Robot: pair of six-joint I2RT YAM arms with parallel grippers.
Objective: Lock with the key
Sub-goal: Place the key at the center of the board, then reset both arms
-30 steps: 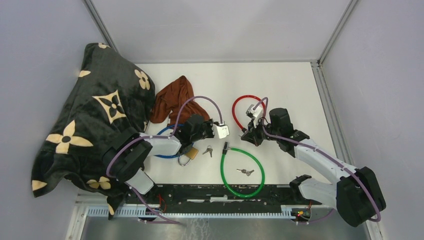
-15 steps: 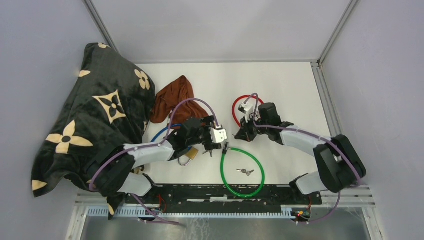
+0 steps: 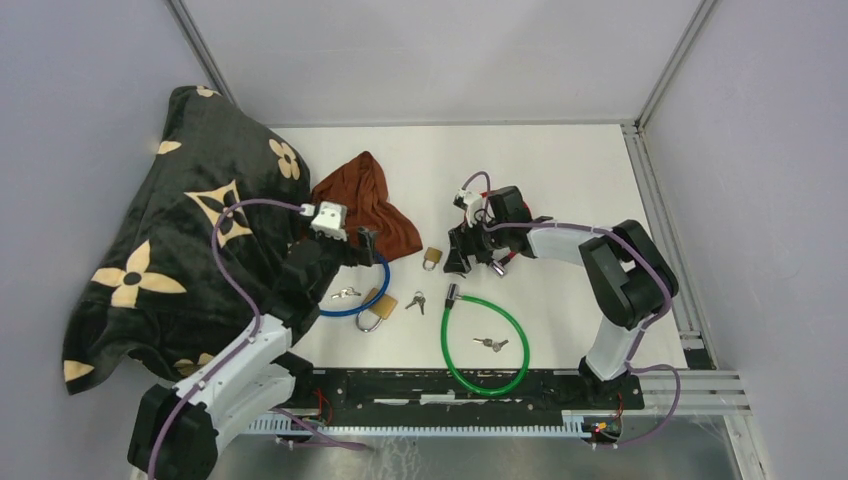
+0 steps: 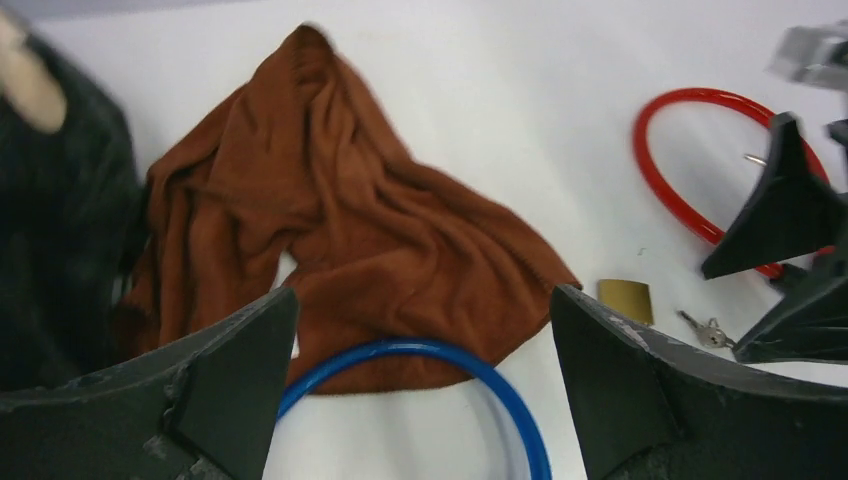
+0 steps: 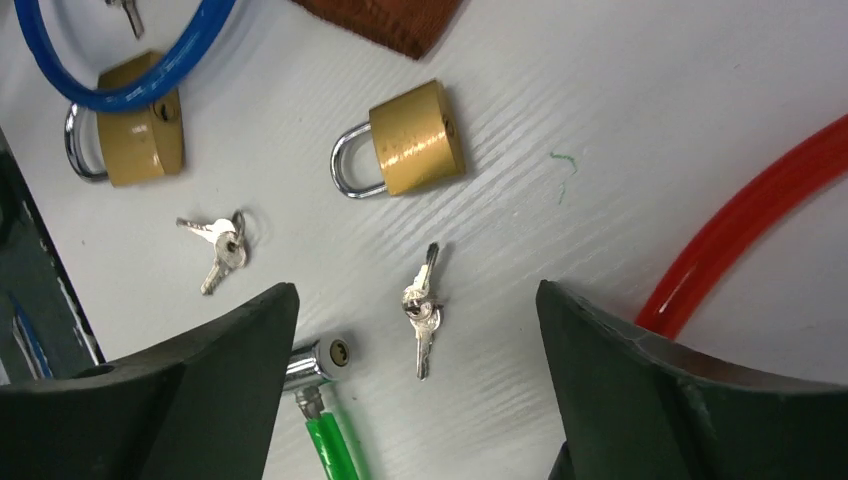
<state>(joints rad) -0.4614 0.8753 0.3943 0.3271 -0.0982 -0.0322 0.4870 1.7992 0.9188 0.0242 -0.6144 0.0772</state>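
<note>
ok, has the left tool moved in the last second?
Yes. The left tool has swung left, away from the green cable lock, which stayed put, and now sits by the brown cloth and blue cable lock.

Padlock (image 3: 433, 257) lay mid-table. Keys (image 3: 415, 300) at its 7 o'clock, second padlock (image 3: 378, 306) at 8, cloth (image 3: 360, 200) at 10. Another key pair (image 3: 490, 344) lay inside a cable-lock loop (image 3: 444, 345) at 5.

The left gripper (image 3: 362, 248) has swung back leftward; the right gripper (image 3: 470, 262) slid left toward the padlock (image 3: 433, 257).
</note>
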